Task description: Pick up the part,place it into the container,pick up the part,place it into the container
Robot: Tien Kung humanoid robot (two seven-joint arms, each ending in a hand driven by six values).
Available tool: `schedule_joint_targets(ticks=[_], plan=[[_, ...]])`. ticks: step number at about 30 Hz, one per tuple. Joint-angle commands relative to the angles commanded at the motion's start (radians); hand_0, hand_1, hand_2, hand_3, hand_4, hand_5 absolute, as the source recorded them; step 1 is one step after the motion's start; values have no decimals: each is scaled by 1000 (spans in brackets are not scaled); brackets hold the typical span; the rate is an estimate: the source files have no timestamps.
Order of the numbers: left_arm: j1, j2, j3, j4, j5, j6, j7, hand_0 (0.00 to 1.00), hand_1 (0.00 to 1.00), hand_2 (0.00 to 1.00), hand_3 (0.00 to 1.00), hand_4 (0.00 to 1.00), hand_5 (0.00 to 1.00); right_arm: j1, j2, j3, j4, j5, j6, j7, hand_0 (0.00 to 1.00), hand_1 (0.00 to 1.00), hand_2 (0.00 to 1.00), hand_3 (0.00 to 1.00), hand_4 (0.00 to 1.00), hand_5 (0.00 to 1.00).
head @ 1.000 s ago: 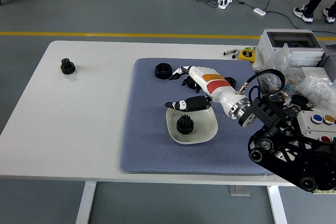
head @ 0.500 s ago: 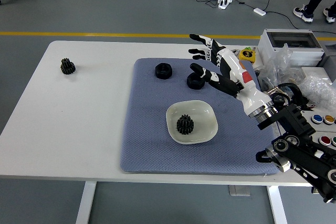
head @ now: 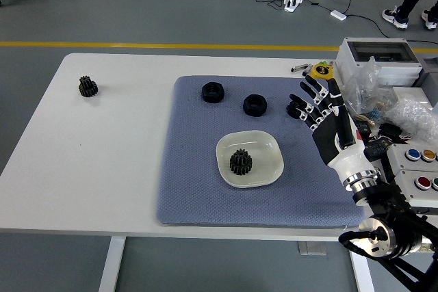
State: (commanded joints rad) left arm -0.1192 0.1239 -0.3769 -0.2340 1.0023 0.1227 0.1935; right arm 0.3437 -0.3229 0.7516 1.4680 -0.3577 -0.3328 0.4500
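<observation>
A white dish (head: pixel 268 154) sits on the blue-grey mat (head: pixel 198 182) and holds a black gear (head: pixel 241 162). Three black ring-shaped parts lie on the mat behind it, one at the left (head: pixel 212 91), one in the middle and one at the right (head: pixel 254 104). Another black gear (head: pixel 87 86) lies on the bare table at the far left. My right hand (head: pixel 316 109) is raised over the mat's right edge, fingers spread, holding nothing, to the right of the dish. My left arm is out of view.
A grey box (head: pixel 378 57), plastic bags with parts (head: pixel 410 111) and a button panel (head: pixel 419 162) crowd the table's right end. A yellow tape measure (head: pixel 321 71) and pens (head: pixel 300 69) lie behind the mat.
My right hand has pulled back from over the dish and the ring parts to the mat's right edge, open and empty. The gear stays in the dish.
</observation>
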Motion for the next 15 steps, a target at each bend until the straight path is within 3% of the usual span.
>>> schedule_joint_targets(ticks=[6,15], plan=[[-1,-3,-6,-1,16,-3,2,669,643,642,596,645,591,-93,39,48,-15,-57,22,9,762,783,848,882,998,843],[-5,-4,-12,-2,34,-6,1,669,642,643,595,644,591,-141,71,83,-32,-124,38,3,755,779,838,868,998,847]])
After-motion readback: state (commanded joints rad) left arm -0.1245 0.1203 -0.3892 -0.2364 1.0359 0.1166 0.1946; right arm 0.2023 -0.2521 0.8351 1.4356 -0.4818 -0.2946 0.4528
